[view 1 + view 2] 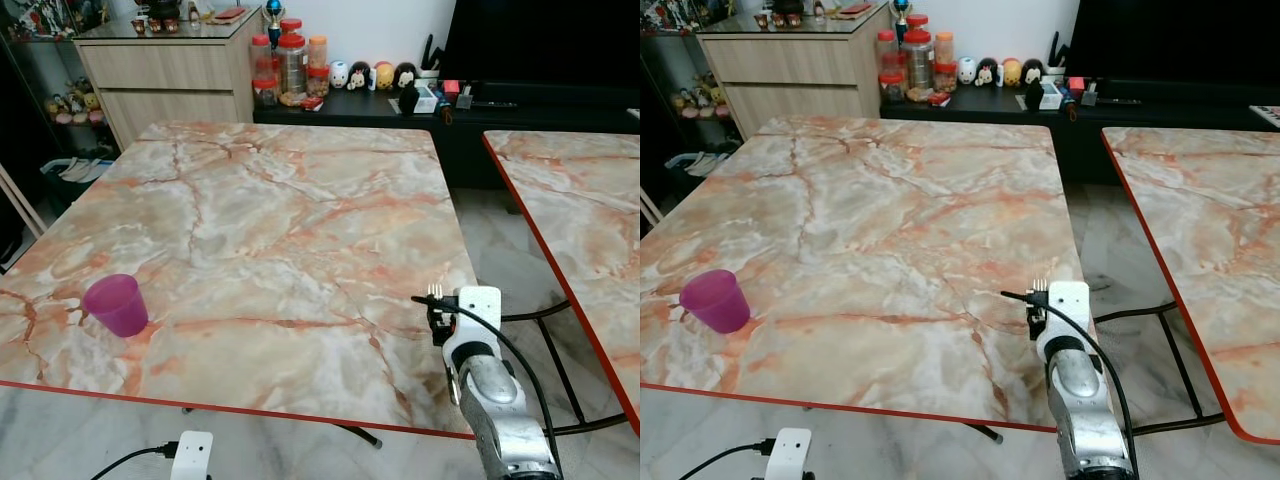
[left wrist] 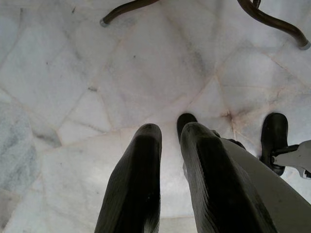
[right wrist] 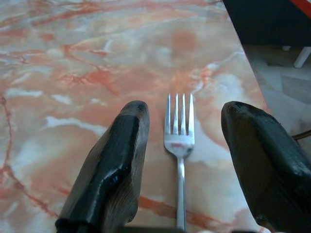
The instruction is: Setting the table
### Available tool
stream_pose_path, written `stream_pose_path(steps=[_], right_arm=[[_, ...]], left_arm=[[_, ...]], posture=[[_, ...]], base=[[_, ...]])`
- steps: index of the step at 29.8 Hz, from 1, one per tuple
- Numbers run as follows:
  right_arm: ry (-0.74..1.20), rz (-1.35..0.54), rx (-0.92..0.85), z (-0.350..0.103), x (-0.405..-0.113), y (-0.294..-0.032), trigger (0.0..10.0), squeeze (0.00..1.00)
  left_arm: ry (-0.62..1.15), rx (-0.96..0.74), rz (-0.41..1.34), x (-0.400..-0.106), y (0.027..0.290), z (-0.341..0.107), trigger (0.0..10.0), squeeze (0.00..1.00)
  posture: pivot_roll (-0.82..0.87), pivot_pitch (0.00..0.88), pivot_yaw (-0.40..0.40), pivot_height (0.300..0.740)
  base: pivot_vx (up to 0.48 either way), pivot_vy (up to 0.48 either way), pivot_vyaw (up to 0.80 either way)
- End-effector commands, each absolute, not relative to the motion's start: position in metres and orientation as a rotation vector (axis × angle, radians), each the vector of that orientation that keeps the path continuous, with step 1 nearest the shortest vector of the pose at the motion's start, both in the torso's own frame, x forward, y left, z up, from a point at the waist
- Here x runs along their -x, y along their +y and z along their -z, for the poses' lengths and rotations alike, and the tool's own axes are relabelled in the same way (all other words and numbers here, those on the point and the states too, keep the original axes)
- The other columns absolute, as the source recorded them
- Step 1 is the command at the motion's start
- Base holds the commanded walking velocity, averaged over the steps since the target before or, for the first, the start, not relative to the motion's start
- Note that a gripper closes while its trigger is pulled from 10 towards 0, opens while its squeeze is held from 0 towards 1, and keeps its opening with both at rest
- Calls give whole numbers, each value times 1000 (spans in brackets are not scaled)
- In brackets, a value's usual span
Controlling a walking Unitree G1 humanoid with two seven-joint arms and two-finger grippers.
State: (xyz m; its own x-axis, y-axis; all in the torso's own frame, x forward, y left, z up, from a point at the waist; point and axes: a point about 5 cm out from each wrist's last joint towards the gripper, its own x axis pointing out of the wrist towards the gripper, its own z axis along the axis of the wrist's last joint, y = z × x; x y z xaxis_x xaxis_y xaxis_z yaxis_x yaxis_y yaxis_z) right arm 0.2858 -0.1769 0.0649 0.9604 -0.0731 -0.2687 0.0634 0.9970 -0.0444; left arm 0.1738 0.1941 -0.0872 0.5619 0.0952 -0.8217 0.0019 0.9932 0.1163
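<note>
Marble-patterned table (image 1: 290, 230) with a red edge is taking up most of the head views; a second matching table (image 1: 590, 210) is standing at the right edge of frame, with pale stone floor (image 1: 500, 250) in the gap between them. Sideboard (image 1: 170, 70), jars (image 1: 292, 65) and small figurines (image 1: 370, 75) are lining the top of frame.

Purple cup (image 1: 117, 304) is standing upright at lower left, near the table's front edge. Well apart from it, at lower right, the right gripper (image 1: 436, 305) is reaching over the table's right front corner. Fork tines (image 1: 435, 291) are poking out just ahead of the wrist.

In the right wrist view, the fork (image 3: 180, 141) is lying between the two black fingers (image 3: 114, 165), tines pointing away, handle running back under the wrist. Fingers are standing apart, neither one touching the metal. Whether the fork is resting flat on the marble I cannot say for certain, though it looks so.

Left gripper (image 2: 167, 184) is hanging idle over the floor, its fingers nearly together with a narrow gap between them.

Judgement: placing of the fork looks done or nearly so. To do it well: back the wrist away in line with the handle, fingers kept wide, so neither pad is dragging the fork askew or toward the nearby table edge.
</note>
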Motion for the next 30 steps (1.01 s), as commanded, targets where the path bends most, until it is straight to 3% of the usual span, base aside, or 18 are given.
stream_pose_path(steps=[1,30], right_arm=[[312,72,20,-59,-284,-176,10000,0],[490,138,-72,-22,-267,-176,10000,0]], left_arm=[[993,-109,-45,-172,194,88,10000,0],[1010,-107,-27,-170,193,90,10000,0]], posture=[[-72,0,-6,740],[-73,0,-3,740]], base=[[0,0,0],[0,0,0]])
